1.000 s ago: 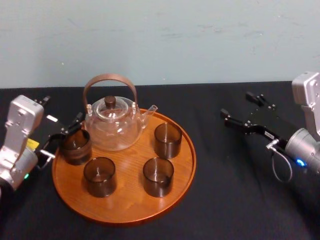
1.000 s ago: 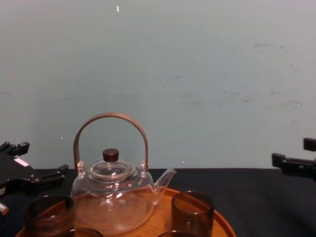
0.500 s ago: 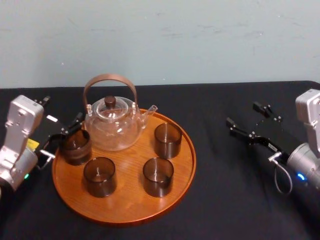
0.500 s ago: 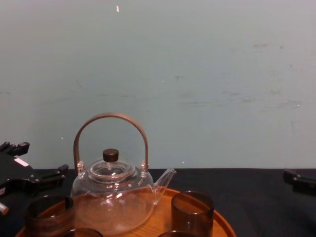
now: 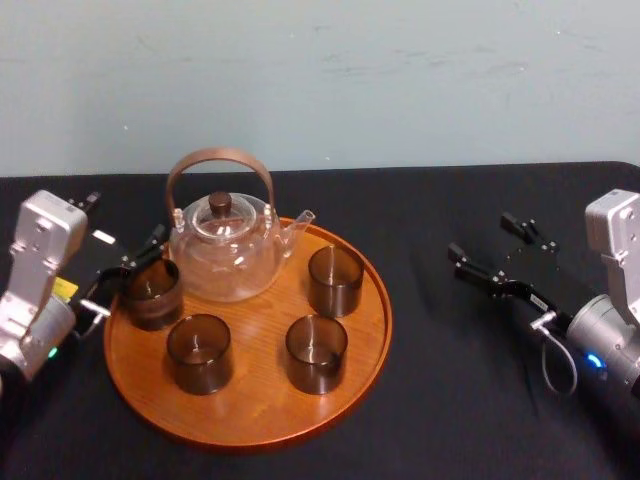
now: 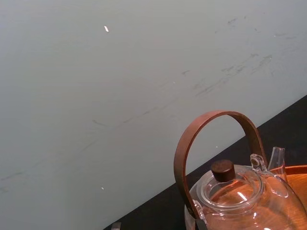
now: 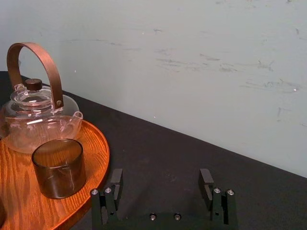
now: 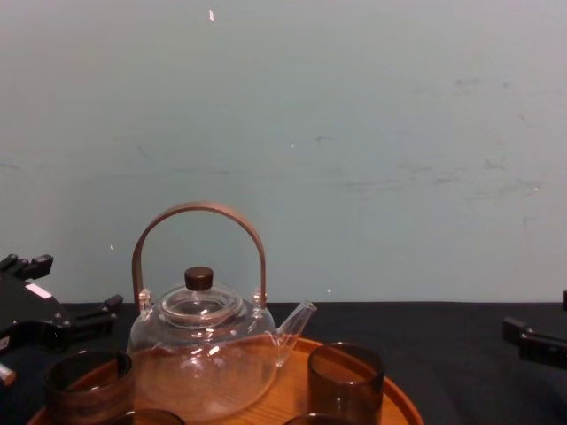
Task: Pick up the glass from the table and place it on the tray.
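Glass (image 5: 152,293): 1 of 4 standing on the tray (image 5: 250,420), at its left rim beside the teapot (image 5: 225,255); unmoved.
Left pincer (image 5: 128,270): brackets it; clamped or released cannot be told.
Right pincer (image 5: 482,236): apart, drawn back over the table (image 5: 450,400).
Placement judged done.

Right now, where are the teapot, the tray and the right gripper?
teapot (image 5: 225,262): head view, on its glass belly.
tray (image 5: 255,400): head view, on bare wood near the front rim.
right gripper (image 7: 161,175): right wrist view, midway between its open fingertips.
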Controlling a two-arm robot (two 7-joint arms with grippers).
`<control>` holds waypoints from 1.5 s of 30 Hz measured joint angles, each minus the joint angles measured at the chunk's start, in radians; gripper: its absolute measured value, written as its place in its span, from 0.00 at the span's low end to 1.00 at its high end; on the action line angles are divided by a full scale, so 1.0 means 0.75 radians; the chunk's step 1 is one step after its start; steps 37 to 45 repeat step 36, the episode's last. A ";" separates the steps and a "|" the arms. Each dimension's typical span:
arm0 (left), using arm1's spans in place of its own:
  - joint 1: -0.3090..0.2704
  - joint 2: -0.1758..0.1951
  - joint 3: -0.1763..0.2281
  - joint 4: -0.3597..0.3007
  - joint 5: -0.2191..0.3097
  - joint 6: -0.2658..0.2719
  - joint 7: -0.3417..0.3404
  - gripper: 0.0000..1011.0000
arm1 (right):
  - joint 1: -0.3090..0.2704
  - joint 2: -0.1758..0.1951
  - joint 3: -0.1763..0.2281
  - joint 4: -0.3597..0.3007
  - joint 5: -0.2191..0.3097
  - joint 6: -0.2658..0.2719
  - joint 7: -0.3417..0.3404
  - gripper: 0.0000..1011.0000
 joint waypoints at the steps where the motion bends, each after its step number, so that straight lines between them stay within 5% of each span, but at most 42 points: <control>1: 0.000 0.000 0.000 0.000 0.000 0.000 0.000 0.99 | 0.000 0.000 0.000 0.000 0.000 0.000 0.000 0.99; 45: 0.000 0.000 0.000 0.000 0.000 0.000 0.000 0.99 | 0.001 0.006 -0.004 -0.003 0.005 0.002 -0.001 0.99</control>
